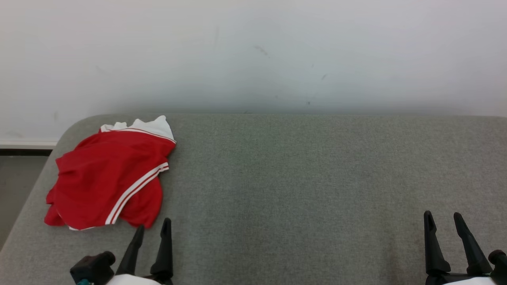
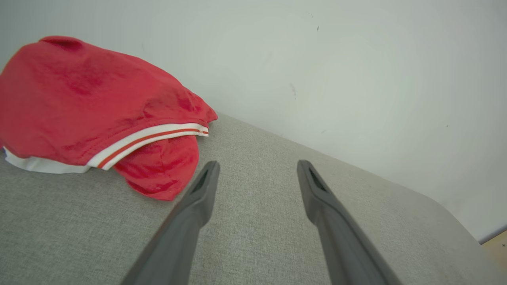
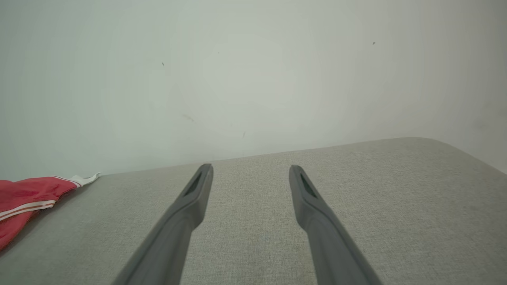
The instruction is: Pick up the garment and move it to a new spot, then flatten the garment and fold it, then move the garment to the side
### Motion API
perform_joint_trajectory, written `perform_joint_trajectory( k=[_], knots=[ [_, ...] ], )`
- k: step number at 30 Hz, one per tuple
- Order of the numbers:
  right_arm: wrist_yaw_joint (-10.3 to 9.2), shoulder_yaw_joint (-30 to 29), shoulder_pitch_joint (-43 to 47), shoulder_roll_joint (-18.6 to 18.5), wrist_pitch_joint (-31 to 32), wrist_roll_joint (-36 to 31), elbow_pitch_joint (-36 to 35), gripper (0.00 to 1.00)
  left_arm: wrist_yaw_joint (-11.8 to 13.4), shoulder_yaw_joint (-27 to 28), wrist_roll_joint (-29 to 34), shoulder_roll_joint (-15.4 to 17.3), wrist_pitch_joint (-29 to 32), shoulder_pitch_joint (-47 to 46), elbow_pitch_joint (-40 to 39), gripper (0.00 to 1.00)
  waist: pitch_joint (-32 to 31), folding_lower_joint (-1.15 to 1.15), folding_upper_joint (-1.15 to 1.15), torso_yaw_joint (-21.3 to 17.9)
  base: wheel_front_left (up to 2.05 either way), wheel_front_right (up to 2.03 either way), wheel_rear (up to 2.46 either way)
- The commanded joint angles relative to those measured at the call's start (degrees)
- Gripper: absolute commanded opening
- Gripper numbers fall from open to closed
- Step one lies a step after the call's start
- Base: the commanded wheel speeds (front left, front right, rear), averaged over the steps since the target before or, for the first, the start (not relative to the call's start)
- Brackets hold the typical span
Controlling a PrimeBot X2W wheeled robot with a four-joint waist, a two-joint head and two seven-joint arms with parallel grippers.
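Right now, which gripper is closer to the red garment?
Left. The left gripper sits open just short of the near edge of the red garment, almost touching it. The right gripper is open too, far off across the grey surface.

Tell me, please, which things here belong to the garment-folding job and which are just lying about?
Job: crumpled red garment with white trim; left hand, open, close by it; right hand, open.
Lying about: nothing loose; just the grey surface, white wall and floor.
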Motion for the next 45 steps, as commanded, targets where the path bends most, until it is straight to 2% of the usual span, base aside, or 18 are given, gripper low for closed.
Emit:
perform_joint_trajectory(
  k=[1,11,45],
  knots=[
    [0.04,0.0,0.3,-0.5,-0.6,-1.7,-0.7,1.00,0.1,-0.1,1.9,0.6,-0.6,0.1,-0.6,1.00,0.0,0.00,0.00,0.0,0.00,0.00,0.00],
    [0.05,-1.0,0.8,-0.5,-1.9,-6.7,-0.4,1.00,0.7,-0.7,7.4,0.7,-1.9,0.5,-0.5,1.00,0.0,0.00,0.00,-0.1,0.00,0.00,0.00],
    [0.05,-2.7,2.4,0.2,-5.7,-15.1,3.4,1.00,1.4,-0.7,21.7,0.7,-5.6,2.3,-0.2,1.00,-0.7,0.00,0.00,-0.6,0.00,0.00,0.00]
  ],
)
